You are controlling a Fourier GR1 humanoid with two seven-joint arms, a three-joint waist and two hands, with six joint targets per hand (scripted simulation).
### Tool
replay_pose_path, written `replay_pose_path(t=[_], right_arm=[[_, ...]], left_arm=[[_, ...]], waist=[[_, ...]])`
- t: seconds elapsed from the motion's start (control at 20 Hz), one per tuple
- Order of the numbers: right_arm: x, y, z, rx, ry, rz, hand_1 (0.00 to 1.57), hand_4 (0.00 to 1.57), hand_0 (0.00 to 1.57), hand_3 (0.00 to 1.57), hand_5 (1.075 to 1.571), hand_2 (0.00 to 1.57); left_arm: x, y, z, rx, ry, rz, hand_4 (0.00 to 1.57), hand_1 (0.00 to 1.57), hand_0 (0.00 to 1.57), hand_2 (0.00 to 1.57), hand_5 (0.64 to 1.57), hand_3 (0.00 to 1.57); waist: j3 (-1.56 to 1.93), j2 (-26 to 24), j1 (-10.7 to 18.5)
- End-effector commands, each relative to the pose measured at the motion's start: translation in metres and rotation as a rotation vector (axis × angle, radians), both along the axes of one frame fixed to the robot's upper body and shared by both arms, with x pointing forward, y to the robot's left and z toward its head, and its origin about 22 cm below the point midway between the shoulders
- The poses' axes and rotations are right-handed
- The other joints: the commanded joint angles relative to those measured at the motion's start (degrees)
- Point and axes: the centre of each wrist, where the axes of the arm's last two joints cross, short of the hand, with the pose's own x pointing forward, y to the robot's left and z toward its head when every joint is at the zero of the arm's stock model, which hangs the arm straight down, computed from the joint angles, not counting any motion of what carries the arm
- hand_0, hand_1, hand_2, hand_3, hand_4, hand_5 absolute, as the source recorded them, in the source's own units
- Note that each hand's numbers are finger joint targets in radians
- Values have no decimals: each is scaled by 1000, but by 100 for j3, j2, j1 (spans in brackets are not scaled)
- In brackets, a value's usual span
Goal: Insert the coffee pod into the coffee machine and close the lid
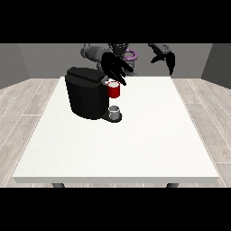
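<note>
Robot hand at view's left (pixel 113 67) over coffee machine (pixel 85 92), fingers spread

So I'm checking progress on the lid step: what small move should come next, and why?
Probably lower the hand at the view's left a little. It hangs with fingers spread just above the red thing at the machine, beside the coffee machine lid. The other hand is raised, away from it. A grey thing sits at the machine's base.
</note>
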Motion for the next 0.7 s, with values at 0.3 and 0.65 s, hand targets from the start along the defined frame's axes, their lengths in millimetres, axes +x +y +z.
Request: replay_pose_path(t=[0.3, 0.65], right_arm=[[-16, 41, 40, 114, -219, 219, 0, 0, 0, 0, 1571, 0], [-42, 17, 62, 132, -271, 187, 0, 0, 0, 0, 1571, 0]], left_arm=[[9, -28, 26, -8, -66, -95, 203, 0, 0, 0, 1571, 0], [13, -45, 35, 13, -71, -169, 318, 0, 0, 0, 1571, 0]], waist=[[-250, 493, 991], [-249, 589, 1263]])
